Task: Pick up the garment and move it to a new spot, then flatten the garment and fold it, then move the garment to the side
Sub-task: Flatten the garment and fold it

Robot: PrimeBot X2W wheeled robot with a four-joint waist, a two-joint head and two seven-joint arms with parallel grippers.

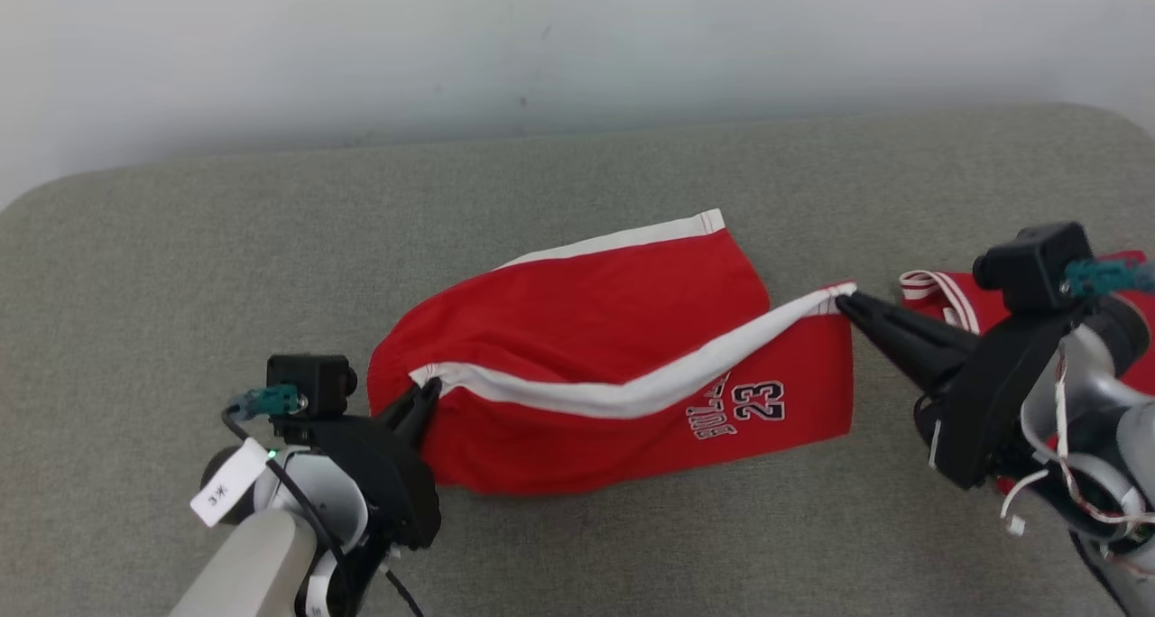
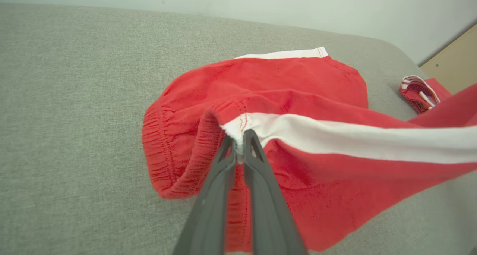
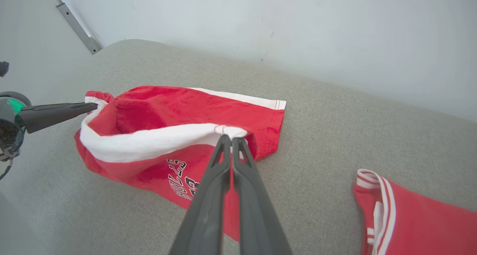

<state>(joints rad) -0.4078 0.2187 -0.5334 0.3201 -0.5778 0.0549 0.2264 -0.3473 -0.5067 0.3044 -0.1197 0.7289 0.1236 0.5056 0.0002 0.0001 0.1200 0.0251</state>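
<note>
The garment (image 1: 586, 319) is a pair of red shorts with a white side stripe and "BULLS 23" print, lying on the grey surface. My left gripper (image 1: 429, 390) is shut on the waistband end of the white stripe (image 2: 261, 126). My right gripper (image 1: 844, 301) is shut on the hem end of that stripe (image 3: 227, 130). The stripe edge hangs slack between the two grippers, lifted a little above the lower layer. In the right wrist view the left gripper (image 3: 93, 106) pinches the far end of the garment (image 3: 179, 109).
The grey padded surface (image 1: 180, 256) spans the scene, with a pale wall behind it. A second red garment with white trim (image 1: 947, 297) lies at the right edge, beside my right arm, seen also as red cloth (image 3: 410, 214) and a red bundle (image 2: 421, 93).
</note>
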